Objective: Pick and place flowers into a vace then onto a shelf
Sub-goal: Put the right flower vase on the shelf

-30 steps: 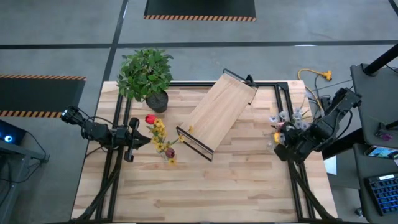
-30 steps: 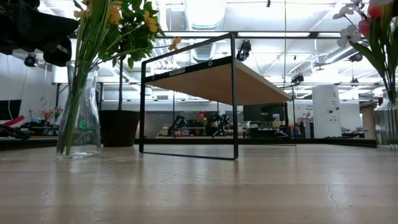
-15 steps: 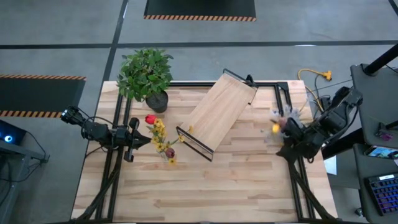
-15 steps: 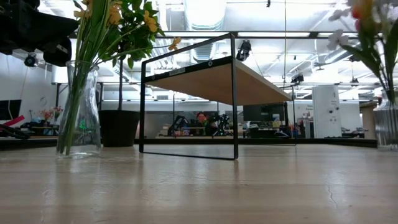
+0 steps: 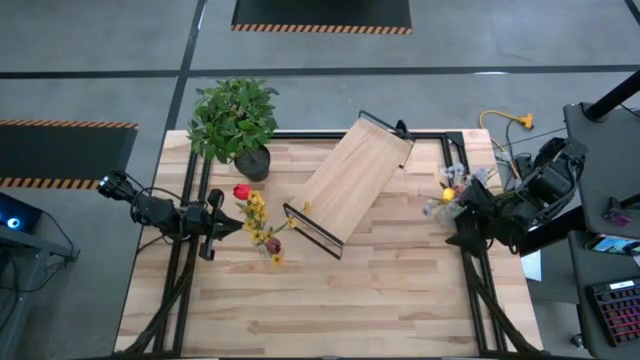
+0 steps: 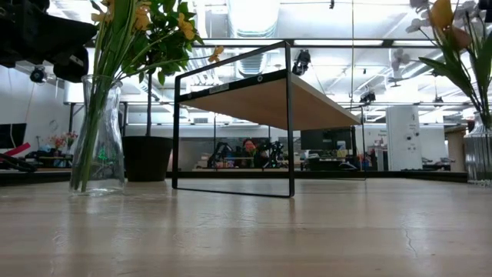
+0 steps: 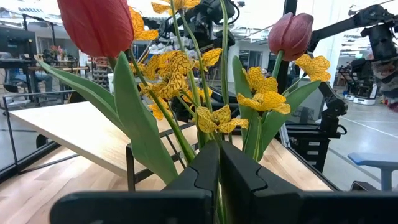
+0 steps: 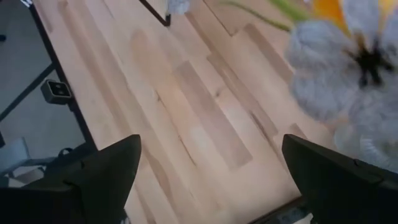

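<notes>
A clear glass vase (image 6: 96, 138) stands on the table's left part, with a red tulip, a maroon tulip and yellow flowers (image 5: 255, 215) in it. They fill the left wrist view (image 7: 205, 93). My left gripper (image 5: 232, 228) (image 7: 219, 174) is shut, level with the stems, just left of that bunch. A second vase (image 6: 480, 154) stands at the table's right with white, orange and pink flowers (image 5: 452, 190) (image 6: 450, 38). My right gripper (image 5: 458, 232) (image 8: 211, 149) is open and tipped toward the table just near of that bunch (image 8: 354, 68). The pale wood shelf (image 5: 355, 180) stands at an angle in the middle. My left gripper comes level from the table's left, with its shut fingers (image 7: 199, 180) in front of the place where the stems meet. The fingers hide that place, so I cannot tell whether they touch a stem.
A bushy green plant in a dark pot (image 5: 235, 120) stands at the far left, behind the left vase. Black frame rails run along the table's left (image 5: 195, 200) and right (image 5: 470, 280) sides. Bare planks lie across the near half (image 5: 340, 300).
My right arm has drawn back a little toward the table's right edge. The flowers in the right vase have swung toward the far edge, and the orange blossom now stands at the top of the bunch. The left arm and its vase have kept still.
</notes>
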You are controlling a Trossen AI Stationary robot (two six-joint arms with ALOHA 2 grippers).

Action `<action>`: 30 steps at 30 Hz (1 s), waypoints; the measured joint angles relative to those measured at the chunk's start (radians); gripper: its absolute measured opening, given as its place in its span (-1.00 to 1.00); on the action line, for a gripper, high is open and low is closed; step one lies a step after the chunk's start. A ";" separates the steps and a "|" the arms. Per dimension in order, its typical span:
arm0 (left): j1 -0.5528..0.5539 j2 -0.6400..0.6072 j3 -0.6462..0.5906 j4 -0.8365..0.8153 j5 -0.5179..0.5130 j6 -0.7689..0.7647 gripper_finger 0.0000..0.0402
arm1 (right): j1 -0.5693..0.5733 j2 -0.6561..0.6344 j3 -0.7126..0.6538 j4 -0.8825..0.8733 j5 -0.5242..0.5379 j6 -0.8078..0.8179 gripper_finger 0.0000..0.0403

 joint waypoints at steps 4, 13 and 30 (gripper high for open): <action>0.000 0.000 0.000 0.000 0.000 -0.007 -1.00 | 0.000 -0.001 0.003 0.000 0.032 -0.039 0.88; 0.000 0.000 0.000 0.000 0.000 -0.013 -1.00 | 0.000 -0.003 0.027 0.000 0.058 -0.112 0.88; 0.000 0.000 0.000 0.000 0.000 -0.013 -1.00 | 0.000 -0.001 0.133 -0.027 0.050 -0.240 0.88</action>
